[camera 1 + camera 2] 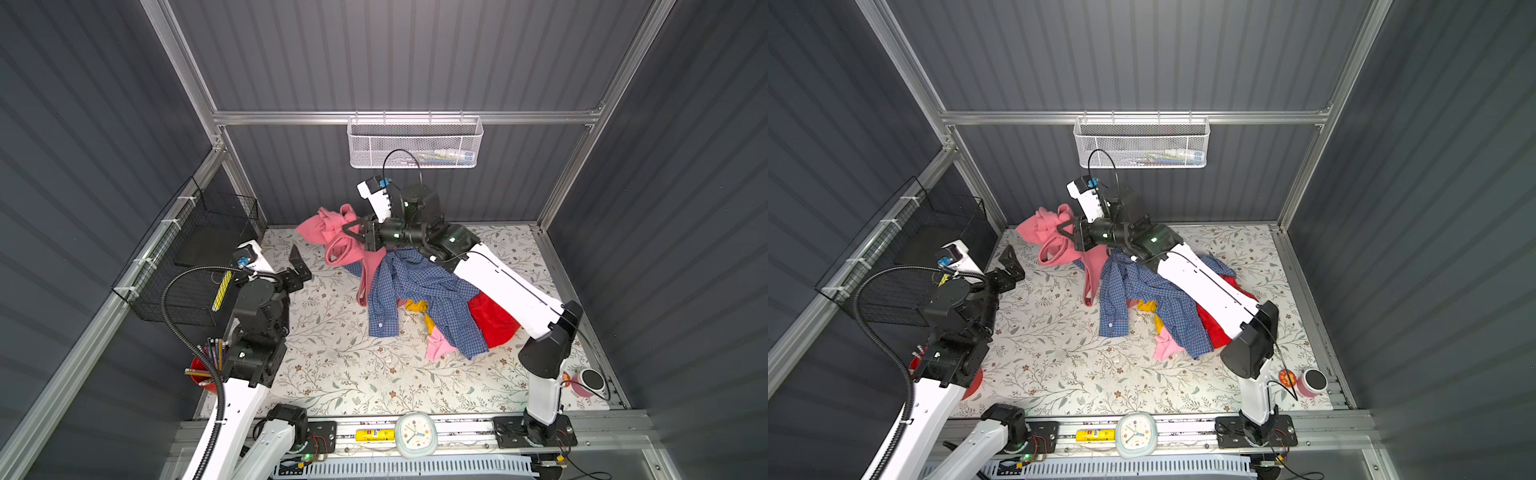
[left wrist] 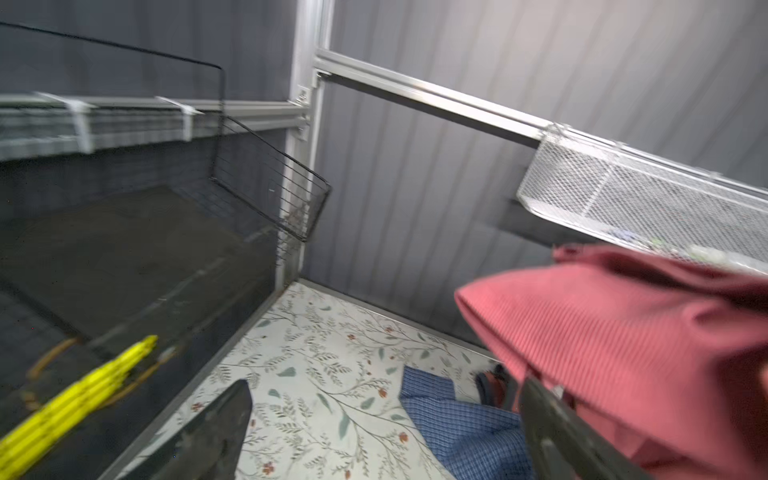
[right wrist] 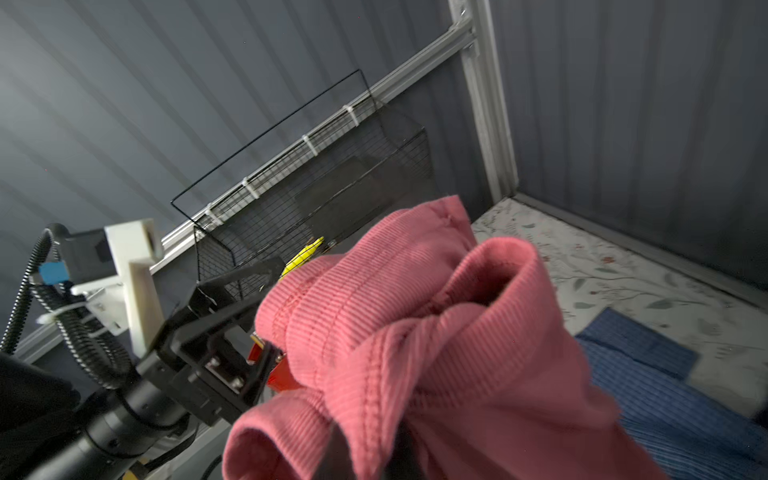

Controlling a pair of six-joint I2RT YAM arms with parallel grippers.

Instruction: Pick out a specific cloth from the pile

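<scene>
The pink cloth (image 1: 328, 226) hangs bunched up in the air near the back left corner of the counter (image 1: 332, 365). The right gripper (image 1: 351, 232) holds it, with the fingers pressed together on a fold of the knit. One long end of the cloth falls down to the counter, touching the edge of the blue checked shirt (image 1: 419, 291) on top of the pile (image 1: 478, 320). Whether the shirt lies over this end is not clear in the top views. The left gripper (image 1: 301, 266) is near the cloth, in front of the wire basket (image 1: 199, 249); its fingers are spread wide and hold nothing. The first danger seems to be the low end: if it is caught under the shirt, more pulling may drag the shirt away with it. The second danger is the grip itself, because only a thin fold is pinched, and soft knit may slide out when the weight swings. The bunch could also brush the open left fingers if it travels towards them.
</scene>
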